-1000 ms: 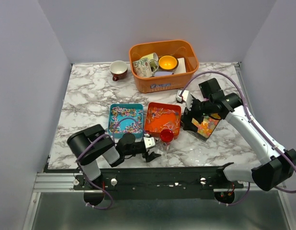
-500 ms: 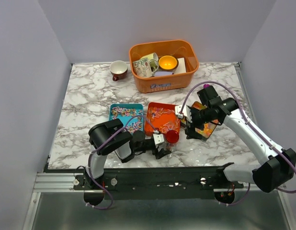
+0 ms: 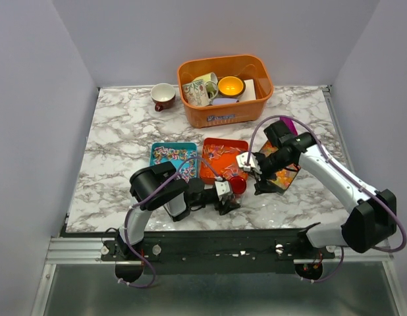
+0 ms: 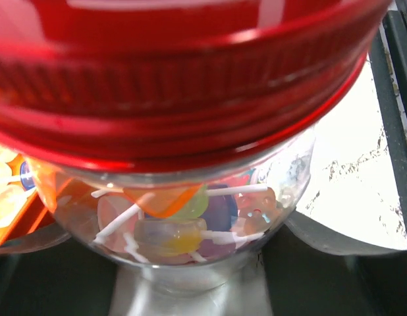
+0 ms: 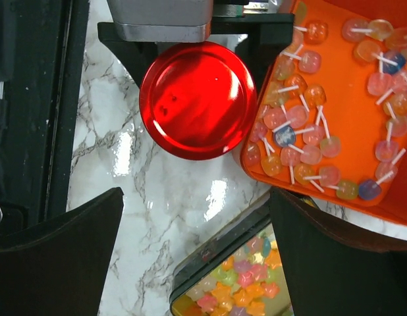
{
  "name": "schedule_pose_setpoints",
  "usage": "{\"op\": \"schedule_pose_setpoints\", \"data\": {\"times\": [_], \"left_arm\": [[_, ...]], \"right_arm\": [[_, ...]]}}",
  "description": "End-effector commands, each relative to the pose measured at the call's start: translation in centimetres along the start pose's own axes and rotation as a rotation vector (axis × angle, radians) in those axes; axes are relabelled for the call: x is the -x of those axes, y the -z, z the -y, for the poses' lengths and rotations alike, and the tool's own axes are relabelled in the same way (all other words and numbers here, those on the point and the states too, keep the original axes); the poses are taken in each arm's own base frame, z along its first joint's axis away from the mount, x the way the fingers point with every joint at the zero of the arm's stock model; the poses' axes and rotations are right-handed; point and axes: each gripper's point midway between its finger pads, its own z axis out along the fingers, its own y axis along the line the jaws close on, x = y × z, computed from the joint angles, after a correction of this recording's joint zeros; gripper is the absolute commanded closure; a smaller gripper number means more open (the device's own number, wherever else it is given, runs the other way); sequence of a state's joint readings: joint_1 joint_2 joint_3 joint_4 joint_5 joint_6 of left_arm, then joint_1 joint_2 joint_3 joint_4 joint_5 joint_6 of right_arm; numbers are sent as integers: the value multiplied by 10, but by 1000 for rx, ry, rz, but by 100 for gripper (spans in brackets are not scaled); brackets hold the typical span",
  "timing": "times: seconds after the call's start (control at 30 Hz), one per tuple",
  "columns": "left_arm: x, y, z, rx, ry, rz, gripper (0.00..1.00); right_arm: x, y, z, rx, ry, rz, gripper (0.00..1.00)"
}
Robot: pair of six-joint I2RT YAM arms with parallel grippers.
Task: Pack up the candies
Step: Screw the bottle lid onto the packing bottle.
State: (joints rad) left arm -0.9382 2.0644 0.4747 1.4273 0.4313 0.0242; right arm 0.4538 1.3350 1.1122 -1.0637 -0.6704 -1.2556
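A small glass jar [image 3: 237, 187] with a red lid [image 5: 197, 100] stands on the marble near the front edge, with pale stick candies inside [image 4: 190, 224]. My left gripper [image 3: 227, 198] reaches in from the left and is shut on the jar's body [image 4: 197, 263]. My right gripper [image 3: 256, 175] hangs open and empty just right of the jar, and its fingers [image 5: 58, 257] straddle bare marble and the black tray's corner. Candies lie in three trays: multicoloured candies in the teal tray [image 3: 172, 163], stick candies in the orange tray [image 3: 223, 160] [image 5: 342, 99], star jellies in the black tray [image 3: 283, 175] [image 5: 243, 280].
An orange basket [image 3: 224, 82] with a mug and a yellow bowl stands at the back. A red-and-white cup [image 3: 164, 97] sits left of it. A purple piece [image 3: 288, 124] shows behind my right wrist. The black front rail [image 3: 210, 247] runs close below the jar.
My left gripper slid right along the front edge and closed round the jar. My right gripper moved left and nearer, from over the black tray to beside the jar.
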Motion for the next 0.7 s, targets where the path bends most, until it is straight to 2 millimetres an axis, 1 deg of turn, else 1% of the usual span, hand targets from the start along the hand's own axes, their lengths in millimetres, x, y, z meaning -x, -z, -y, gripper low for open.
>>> {"op": "schedule_pose_setpoints", "data": {"times": [0.0, 0.07, 0.1, 0.17, 0.27, 0.3, 0.4, 0.43, 0.5, 0.53, 0.57, 0.63, 0.67], "left_arm": [[32, 7, 12, -42, -72, 154, 29], [33, 8, 12, -42, -81, 152, 29], [32, 8, 12, -40, -78, 146, 29], [29, 8, 13, -42, -77, 137, 29], [27, 8, 15, -52, -72, 129, 29], [28, 8, 15, -54, -71, 130, 28], [26, 9, 13, -46, -61, 123, 28], [26, 9, 13, -44, -61, 123, 28], [26, 9, 12, -38, -54, 121, 28], [25, 9, 11, -33, -46, 119, 28], [25, 10, 11, -34, -44, 118, 28], [26, 10, 10, -34, -44, 123, 28], [28, 10, 11, -39, -42, 132, 28]], "right_arm": [[19, -17, -3, 102, 112, 53, 3], [23, -25, 1, 118, 107, 62, 4], [29, -27, 3, 123, 122, 70, 4], [33, -33, 3, 142, 125, 76, 4], [41, -38, 1, 154, 146, 79, 4], [44, -41, -3, 168, 157, 75, 4], [40, -42, -12, 187, 158, 46, 4], [31, -43, -17, 196, 150, 13, 5], [20, -41, -22, 193, 150, -28, 6], [13, -35, -23, 166, 169, -68, 6], [2, -36, -30, 173, 169, -93, 6], [-11, -29, -35, 143, 181, -153, 6], [-22, -30, -44, 159, 166, -183, 6]]}}
